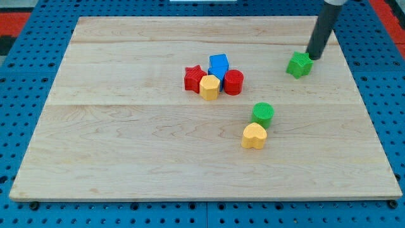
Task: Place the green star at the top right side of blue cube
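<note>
**Technician:** Nearest to the camera you will find the yellow heart block (254, 136), resting on the wooden surface (126, 152) below and to the right of centre. Touching it on the upper side, note the green cylinder (263, 113).

**Operator:** And the cluster in the middle?

**Technician:** You have five blocks packed together there. Locate the blue cube (219, 64) at the top of the group, with a second blue block just below it. On the view's left sits the red star (193, 78); on the view's right, the red cylinder (233, 82); at the front, between the two red pieces, the yellow hexagonal block (209, 87). All five appear to touch their neighbours.

**Operator:** Where is the green star?

**Technician:** You will see the green star (299, 64) well apart from the cluster, toward the view's right, at about the same height in the view as the blue cube. It lies flat on the surface, with bare wood between it and the red cylinder.

**Operator:** Position of the tool?

**Technician:** Refer to the dark rod entering from the view's top right. My tip (312, 57) stands at the upper right edge of the green star, touching it or just beside it; you cannot resolve a gap at this angle.

**Operator:** State of the jaws?

**Technician:** You have no jaws to read on this rig; the arm ends in the plain rod only, so nothing is spread, pressed together or pinched. Around the surface you can see the blue perforated base (38, 25).
</note>
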### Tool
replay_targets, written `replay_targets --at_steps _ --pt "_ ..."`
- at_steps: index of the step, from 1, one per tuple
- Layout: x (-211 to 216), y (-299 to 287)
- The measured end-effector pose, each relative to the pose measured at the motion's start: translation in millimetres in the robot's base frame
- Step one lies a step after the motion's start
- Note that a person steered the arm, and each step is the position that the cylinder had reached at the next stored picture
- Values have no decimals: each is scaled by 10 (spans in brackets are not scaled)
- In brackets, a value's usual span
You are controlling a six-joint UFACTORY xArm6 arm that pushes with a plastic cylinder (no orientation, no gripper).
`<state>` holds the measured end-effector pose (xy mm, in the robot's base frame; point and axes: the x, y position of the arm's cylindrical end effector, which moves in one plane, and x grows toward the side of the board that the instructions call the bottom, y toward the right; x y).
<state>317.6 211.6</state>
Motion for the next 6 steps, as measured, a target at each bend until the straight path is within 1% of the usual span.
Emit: replay_targets --at_steps 1,2,3,4,6 --pt "87 46" --pt "397 243" --pt "497 -274" --pt "296 -682" --pt "124 -1017"
